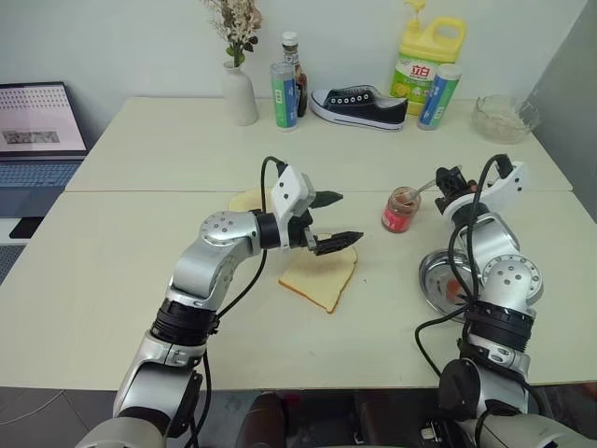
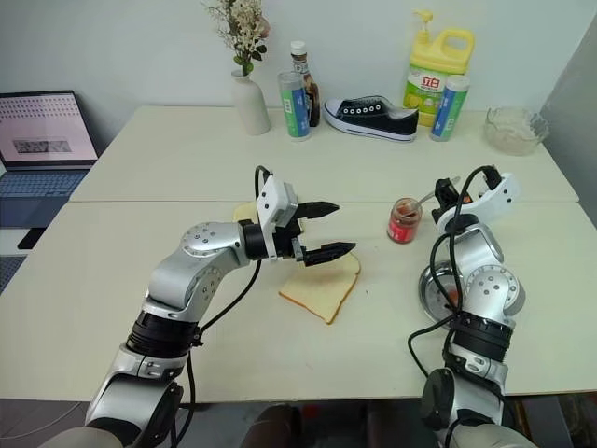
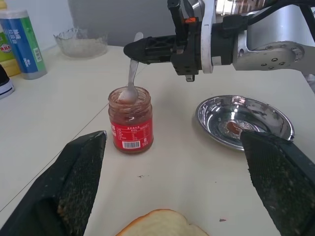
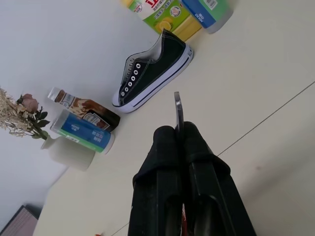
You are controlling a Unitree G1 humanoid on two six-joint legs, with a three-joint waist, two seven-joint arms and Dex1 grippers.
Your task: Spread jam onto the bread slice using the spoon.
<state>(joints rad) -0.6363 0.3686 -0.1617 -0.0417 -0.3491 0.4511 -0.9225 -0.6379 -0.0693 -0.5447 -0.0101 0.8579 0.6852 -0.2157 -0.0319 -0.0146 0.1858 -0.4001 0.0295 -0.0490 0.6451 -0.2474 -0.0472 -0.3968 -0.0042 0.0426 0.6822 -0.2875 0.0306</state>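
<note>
The jam jar stands open on the table, right of centre, with reddish jam inside. The silver spoon hangs with its bowl down in the jar's mouth. My right gripper is shut on the spoon's handle just above and right of the jar; the handle's tip sticks out past the fingers. The bread slice lies flat on the table left of the jar. My left gripper hovers open over the slice's far edge, pointing toward the jar, with nothing between its fingers.
A round steel dish with a small red bit in it sits under my right arm. A second slice lies behind my left gripper. Along the back stand a vase, bottles, a black shoe and a glass bowl. A laptop sits far left.
</note>
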